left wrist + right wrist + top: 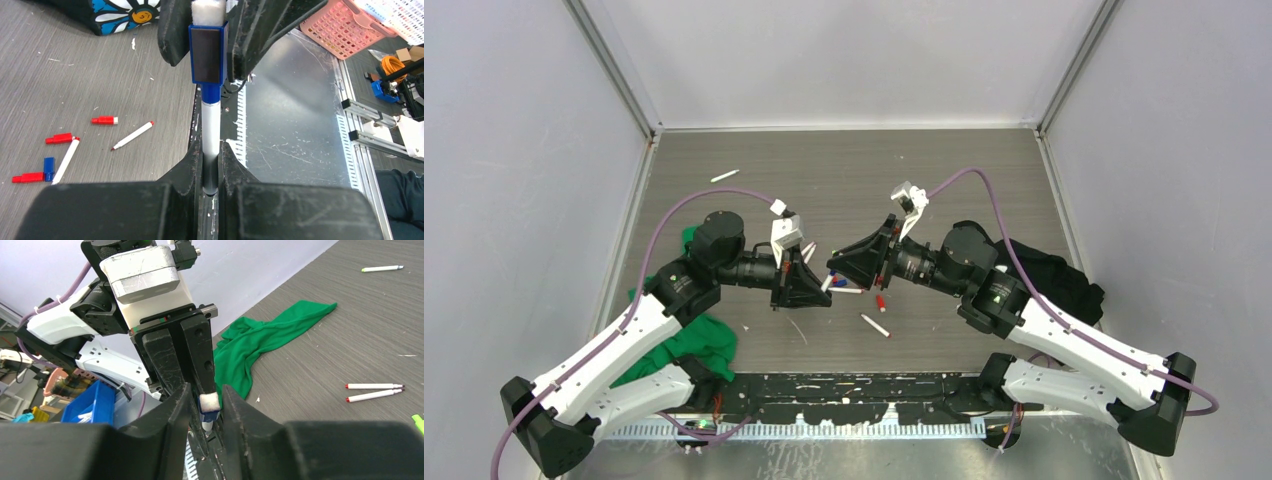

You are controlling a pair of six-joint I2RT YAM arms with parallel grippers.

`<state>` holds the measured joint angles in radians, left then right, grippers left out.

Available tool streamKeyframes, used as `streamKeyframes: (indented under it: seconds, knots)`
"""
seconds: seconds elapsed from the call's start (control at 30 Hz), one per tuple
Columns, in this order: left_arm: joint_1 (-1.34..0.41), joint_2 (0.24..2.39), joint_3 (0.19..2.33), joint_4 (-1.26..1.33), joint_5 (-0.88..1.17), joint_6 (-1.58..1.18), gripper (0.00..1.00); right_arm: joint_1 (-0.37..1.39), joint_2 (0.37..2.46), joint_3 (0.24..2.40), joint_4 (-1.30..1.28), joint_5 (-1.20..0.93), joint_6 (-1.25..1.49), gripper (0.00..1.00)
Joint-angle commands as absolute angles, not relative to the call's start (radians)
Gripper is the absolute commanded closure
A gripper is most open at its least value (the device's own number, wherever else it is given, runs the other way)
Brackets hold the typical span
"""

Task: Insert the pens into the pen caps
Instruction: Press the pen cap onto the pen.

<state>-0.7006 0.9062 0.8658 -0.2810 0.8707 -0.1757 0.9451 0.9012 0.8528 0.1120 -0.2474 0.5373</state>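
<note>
The grey wood-grain tabletop (844,170) is enclosed on three sides by plain pale wall panels (844,50), joined at aluminium corner posts (614,65). A scratched metal plate (295,125) borders its near edge. Beyond this plate stand a pink mesh basket (345,30) and a blue bin (92,400). Lighting is even and diffuse.

Pen (210,127) btwn L claw (212,150) & R claw (206,394).

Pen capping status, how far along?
Done: no capped pen confirmed on the table. In hand: left gripper clamps a white pen with a blue cap on its end, right gripper around that cap; its grip is unclear. Left: three red caps, a loose blue cap and five uncapped pens lie there.
</note>
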Motion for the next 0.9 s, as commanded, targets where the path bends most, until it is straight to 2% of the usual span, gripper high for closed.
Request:
streamKeyframes:
  seconds: [0.0,0.17,0.2,0.4,0.67,0.87]
  knots:
    - [-0.707,0.903,0.915,-0.228,0.899,-0.187,1.00,0.943,0.894,0.893,0.166,-0.269,0.513,0.69]
    - [-0.706,0.897,0.913,-0.213,0.900,-0.199,1.00,0.943,0.901,0.891,0.135,-0.321,0.477,0.96]
    - [-0.706,0.896,0.914,-0.211,0.901,-0.202,1.00,0.942,0.903,0.889,0.128,-0.337,0.469,0.99]
    - [-0.699,0.870,0.910,-0.184,0.902,-0.224,1.00,0.943,0.900,0.849,0.105,-0.430,0.451,0.99]
    - [-0.666,0.877,0.890,-0.021,1.054,-0.359,1.00,0.943,0.929,0.786,0.148,-0.680,0.501,0.99]
    - [-0.662,0.873,0.890,-0.019,1.050,-0.361,1.00,0.957,0.934,0.783,0.077,-0.705,0.498,1.00]
